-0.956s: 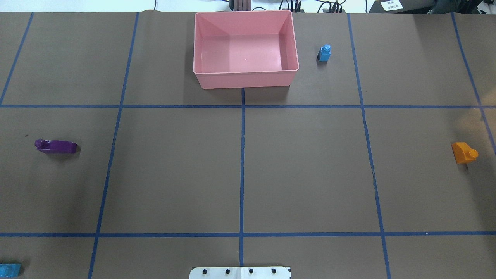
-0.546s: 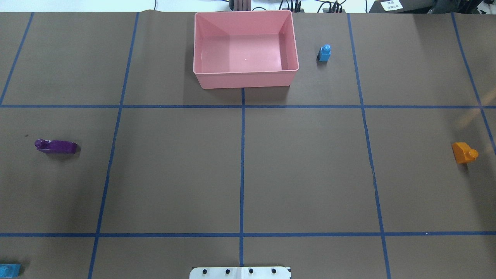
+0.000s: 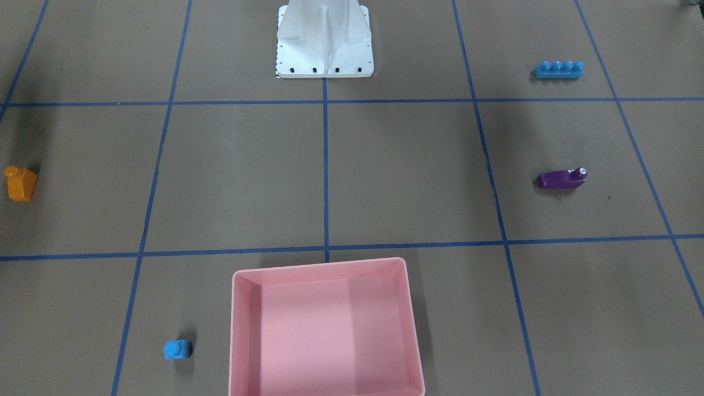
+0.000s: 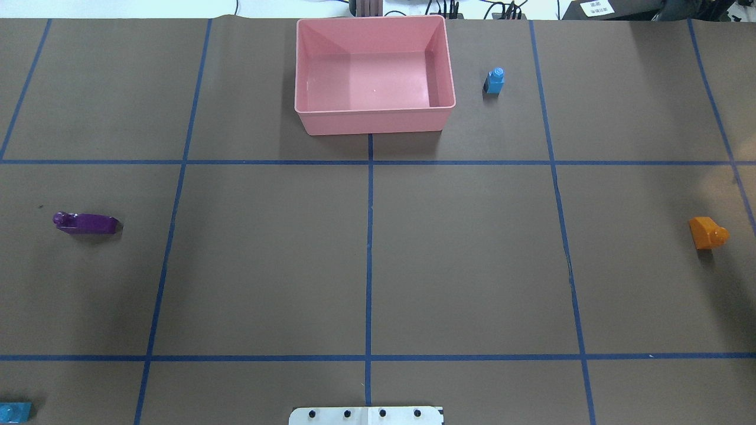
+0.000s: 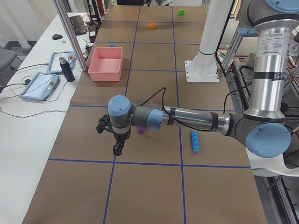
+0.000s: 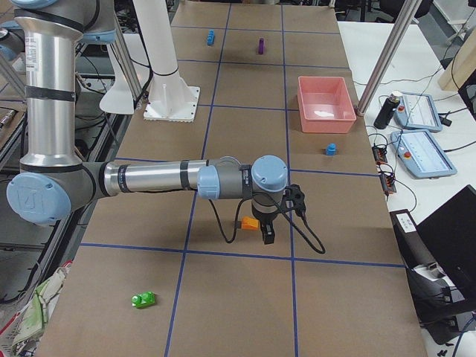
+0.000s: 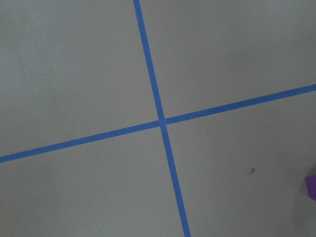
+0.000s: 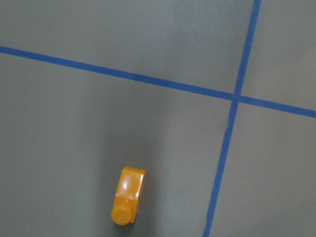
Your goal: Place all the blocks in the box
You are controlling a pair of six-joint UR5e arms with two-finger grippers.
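No text, number or brand can be read with certainty in any of the views. A small white label (image 4: 596, 7) is seen at the top right edge of the overhead view, and dark printed characters are carried on it, but they are too small to be made out. A faint mark is borne on the blue joint cap (image 6: 33, 199) at the left edge of the right-side view, and it cannot be deciphered either.
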